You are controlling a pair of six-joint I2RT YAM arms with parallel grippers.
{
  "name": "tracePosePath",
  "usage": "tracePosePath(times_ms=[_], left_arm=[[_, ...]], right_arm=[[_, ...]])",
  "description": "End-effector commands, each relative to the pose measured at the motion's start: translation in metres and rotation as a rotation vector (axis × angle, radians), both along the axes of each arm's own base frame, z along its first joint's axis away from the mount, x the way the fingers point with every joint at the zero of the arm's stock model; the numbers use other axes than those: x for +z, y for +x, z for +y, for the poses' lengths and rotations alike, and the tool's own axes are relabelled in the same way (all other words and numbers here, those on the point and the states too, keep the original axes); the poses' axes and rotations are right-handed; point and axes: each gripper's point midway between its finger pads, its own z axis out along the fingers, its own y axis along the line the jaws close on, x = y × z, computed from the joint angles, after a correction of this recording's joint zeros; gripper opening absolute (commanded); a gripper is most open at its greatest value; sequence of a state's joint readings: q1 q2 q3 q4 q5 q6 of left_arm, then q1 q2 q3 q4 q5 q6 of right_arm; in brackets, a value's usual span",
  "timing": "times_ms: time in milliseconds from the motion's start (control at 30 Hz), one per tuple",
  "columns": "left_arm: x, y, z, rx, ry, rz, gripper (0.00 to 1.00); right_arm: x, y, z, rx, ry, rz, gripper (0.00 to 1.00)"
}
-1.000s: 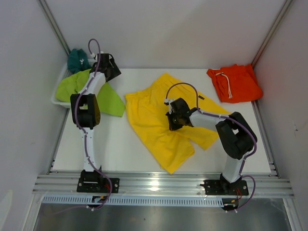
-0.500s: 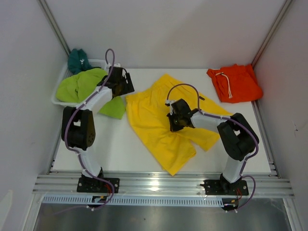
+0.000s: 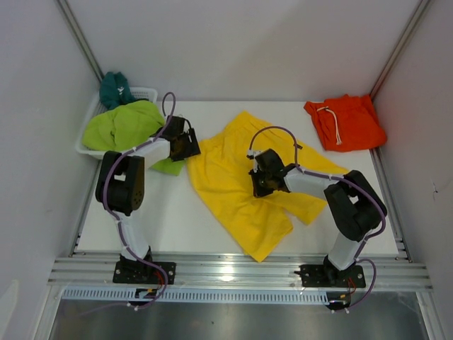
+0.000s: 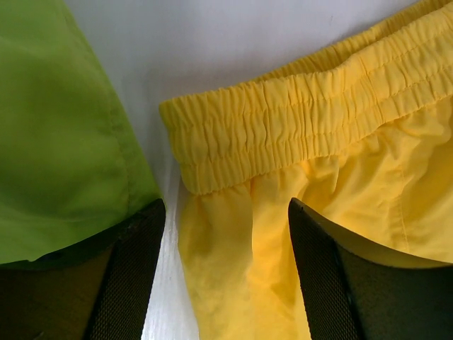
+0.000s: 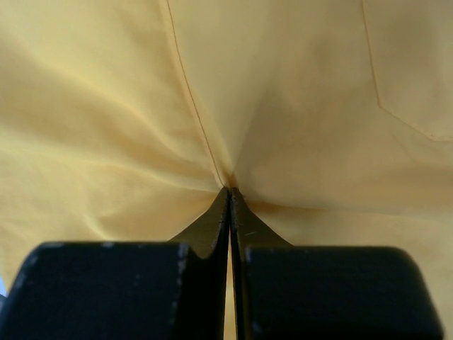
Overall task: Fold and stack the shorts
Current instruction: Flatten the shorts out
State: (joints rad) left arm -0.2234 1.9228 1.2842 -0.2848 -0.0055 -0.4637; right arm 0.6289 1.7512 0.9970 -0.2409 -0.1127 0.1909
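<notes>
Left pincer (image 4: 226, 210) (agape) has swung from basket (image 3: 145, 91) to yellow shorts (image 3: 226, 185).

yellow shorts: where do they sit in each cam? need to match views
Top external: yellow shorts mid-table, between the two arms.
Left wrist: right half and bottom; waistband corner ahead of the open left gripper.
Right wrist: fills the frame, pinched in the shut right gripper.
Shared landmark: waistband corner beside the lime shorts, in top and left wrist; right wrist shows only fabric.
</notes>
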Motion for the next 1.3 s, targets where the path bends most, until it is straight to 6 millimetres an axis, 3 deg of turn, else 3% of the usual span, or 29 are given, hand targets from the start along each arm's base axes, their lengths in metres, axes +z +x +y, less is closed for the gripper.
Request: tracePosePath(times_ms=[0, 167, 233, 267, 367, 467, 500, 567, 633, 700, 733, 767, 800, 867, 900, 967, 1000, 1033, 1067, 1133, 1200, 1267], left_arm=[[-0.003, 0.008, -0.013, 0.008, -0.064, -0.038, 0.72], [-0.016, 0.009, -0.015, 0.030, -0.089, -0.032, 0.64], [-0.025, 0.012, -0.016, 0.040, -0.092, -0.026, 0.54], [-0.032, 0.011, -0.016, 0.042, -0.092, -0.014, 0.49], [-0.035, 0.012, -0.016, 0.054, -0.101, -0.027, 0.19], [-0.033, 0.009, -0.012, 0.073, -0.102, -0.045, 0.02], [-0.022, 0.012, -0.009, 0.087, -0.105, -0.075, 0.00], [-0.021, 0.005, -0.004, 0.098, -0.110, -0.081, 0.00], [-0.006, 0.003, 0.004, 0.124, -0.125, -0.111, 0.00], [0.001, -0.003, 0.014, 0.155, -0.141, -0.130, 0.00], [0.012, -0.007, 0.024, 0.189, -0.130, -0.175, 0.00], [0.011, -0.015, 0.030, 0.207, -0.128, -0.178, 0.00], [0.016, -0.017, 0.037, 0.233, -0.133, -0.193, 0.00], [0.019, -0.036, 0.050, 0.273, -0.118, -0.206, 0.00], [0.026, -0.038, 0.055, 0.304, -0.126, -0.226, 0.00], [0.023, -0.062, 0.067, 0.358, -0.114, -0.236, 0.00], [0.032, -0.063, 0.070, 0.386, -0.128, -0.266, 0.00], [0.023, -0.077, 0.074, 0.407, -0.121, -0.256, 0.00], [0.028, -0.087, 0.077, 0.422, -0.129, -0.280, 0.00], [0.024, -0.100, 0.077, 0.446, -0.139, -0.289, 0.00], [0.036, -0.103, 0.075, 0.467, -0.127, -0.341, 0.00], [0.039, -0.104, 0.075, 0.475, -0.113, -0.358, 0.00]], right_arm=[[-0.007, -0.012, -0.018, -0.034, -0.056, 0.029, 0.00], [-0.009, -0.014, -0.029, -0.063, -0.086, 0.033, 0.00], [-0.008, -0.013, -0.031, -0.066, -0.086, 0.029, 0.00], [-0.008, -0.013, -0.032, -0.069, -0.086, 0.029, 0.00], [-0.005, -0.009, -0.034, -0.078, -0.087, 0.023, 0.00], [-0.002, 0.001, -0.034, -0.086, -0.090, 0.019, 0.00], [-0.003, 0.006, -0.036, -0.096, -0.092, 0.022, 0.00], [-0.006, 0.019, -0.035, -0.102, -0.105, 0.033, 0.00], [-0.016, 0.027, -0.034, -0.103, -0.119, 0.054, 0.00], [-0.010, 0.044, -0.021, -0.095, -0.094, 0.038, 0.00], [-0.020, 0.046, -0.017, -0.084, -0.098, 0.065, 0.00], [-0.021, 0.052, -0.013, -0.078, -0.096, 0.067, 0.00], [-0.011, 0.066, -0.002, -0.066, -0.074, 0.042, 0.00], [-0.018, 0.073, 0.009, -0.039, -0.065, 0.062, 0.00], [-0.016, 0.078, 0.014, -0.028, -0.056, 0.058, 0.00], [-0.007, 0.091, 0.024, -0.002, -0.046, 0.042, 0.00], [-0.011, 0.093, 0.024, 0.009, -0.061, 0.044, 0.00], [-0.005, 0.102, 0.020, 0.015, -0.085, 0.020, 0.00], [-0.004, 0.107, 0.016, 0.019, -0.101, 0.014, 0.00], [-0.004, 0.126, -0.002, -0.025, -0.168, -0.002, 0.00], [-0.006, 0.142, -0.025, -0.086, -0.169, 0.017, 0.01], [0.007, 0.154, -0.031, -0.115, -0.097, 0.013, 0.27]])
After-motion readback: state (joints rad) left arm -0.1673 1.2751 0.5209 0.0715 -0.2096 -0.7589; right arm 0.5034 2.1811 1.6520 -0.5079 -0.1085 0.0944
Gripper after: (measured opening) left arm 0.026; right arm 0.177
